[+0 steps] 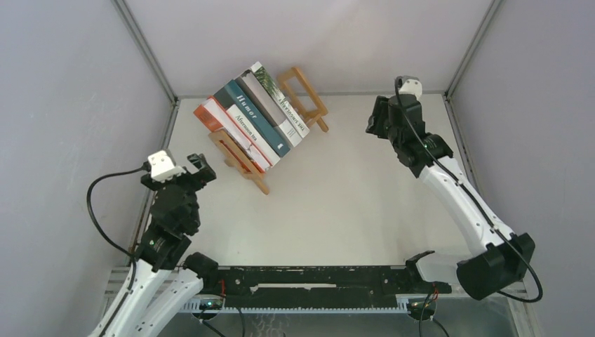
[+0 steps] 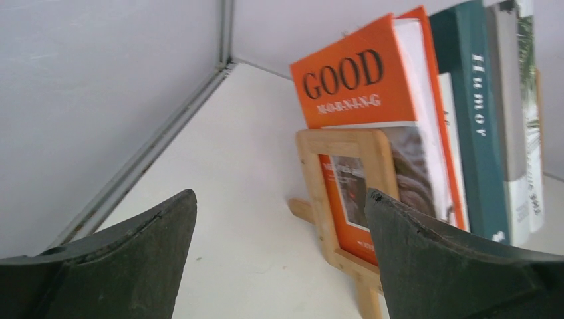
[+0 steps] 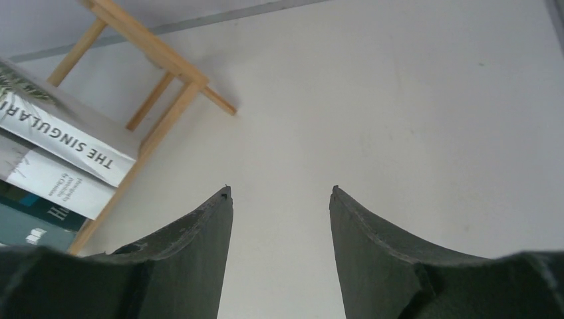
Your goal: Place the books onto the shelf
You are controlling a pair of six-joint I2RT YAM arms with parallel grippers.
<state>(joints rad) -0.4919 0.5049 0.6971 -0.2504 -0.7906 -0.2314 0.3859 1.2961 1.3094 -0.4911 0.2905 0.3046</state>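
White counter (image 1: 365, 182) carries the shelf (image 1: 242, 160) near its far left corner, with all five books (image 1: 256, 116) standing side by side in it. The left tool (image 2: 279, 199) gapes wide and empty near the shelf, and the right tool (image 3: 281, 193) is released too, grasping nothing.

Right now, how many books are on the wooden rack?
5, in one row on the shelf: orange-red book leftmost, then white book, teal Humor, grey book, palm-leaf book rightmost. None looks hidden.
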